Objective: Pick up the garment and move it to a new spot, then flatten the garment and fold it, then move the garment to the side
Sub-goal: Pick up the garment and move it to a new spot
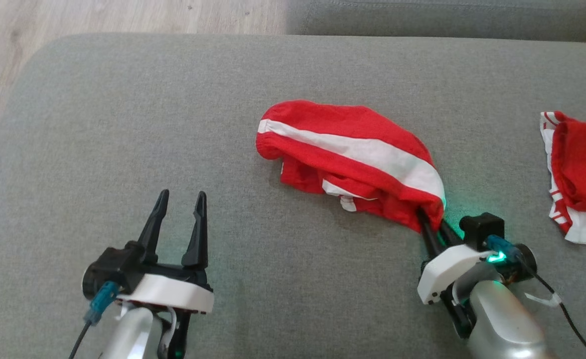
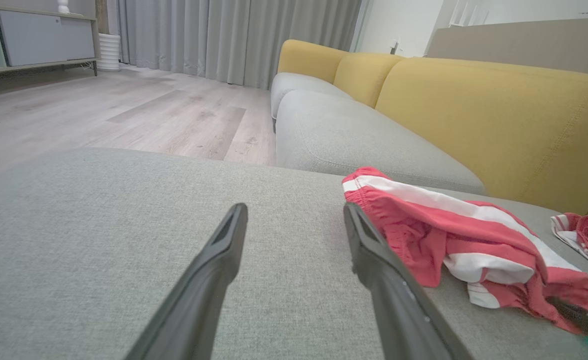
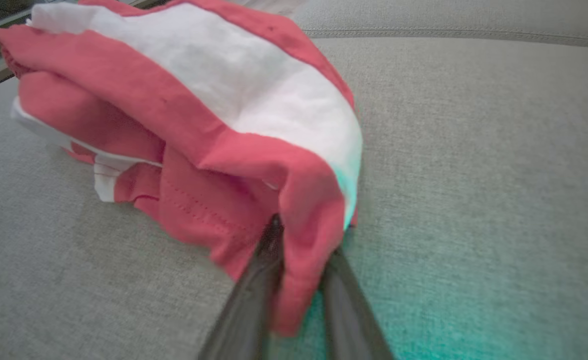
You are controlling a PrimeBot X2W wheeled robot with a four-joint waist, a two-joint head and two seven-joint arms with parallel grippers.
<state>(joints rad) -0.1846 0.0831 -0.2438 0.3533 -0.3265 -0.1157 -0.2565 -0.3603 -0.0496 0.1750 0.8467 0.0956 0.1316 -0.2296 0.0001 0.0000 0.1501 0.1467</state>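
Garment (image 1: 348,154) bunched up on the grey sofa cushion (image 1: 123,124).
My right end effector (image 1: 431,224) is clamped on just a thin fold, so it might slip out when I lift; my left end effector (image 1: 180,199) sits wide apart.

No text, label, brand mark, number or sign can be read on the garment (image 1: 353,149), on the second red-and-white cloth (image 1: 582,174), on the grey cushion (image 1: 123,149) or on the cabinet (image 2: 39,35).
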